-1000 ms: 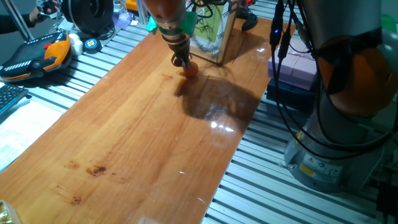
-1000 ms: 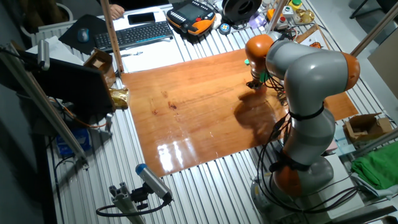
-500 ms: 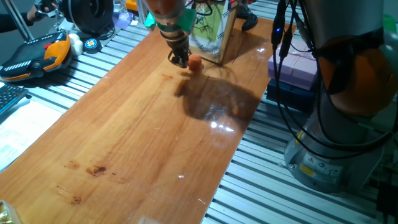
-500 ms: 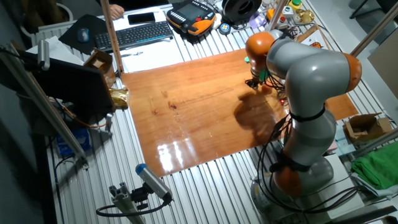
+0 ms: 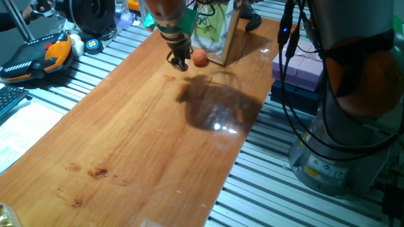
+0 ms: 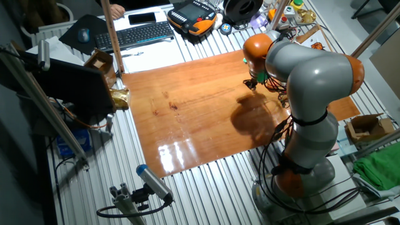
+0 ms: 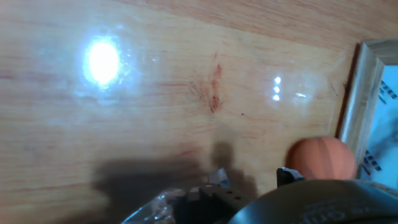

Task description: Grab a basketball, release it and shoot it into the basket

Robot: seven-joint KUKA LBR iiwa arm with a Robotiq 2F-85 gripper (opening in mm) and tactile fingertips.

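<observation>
Now basketball (image 5: 200, 59) free beside hand (image 5: 179, 63), backboard (image 5: 218, 31) behind.

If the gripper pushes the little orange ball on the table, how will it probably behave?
The ball is round and small, so it would likely roll away at a light touch. The tabletop looks smooth and glossy, giving little to stop it. The wooden frame beside it might block it on that side.
</observation>
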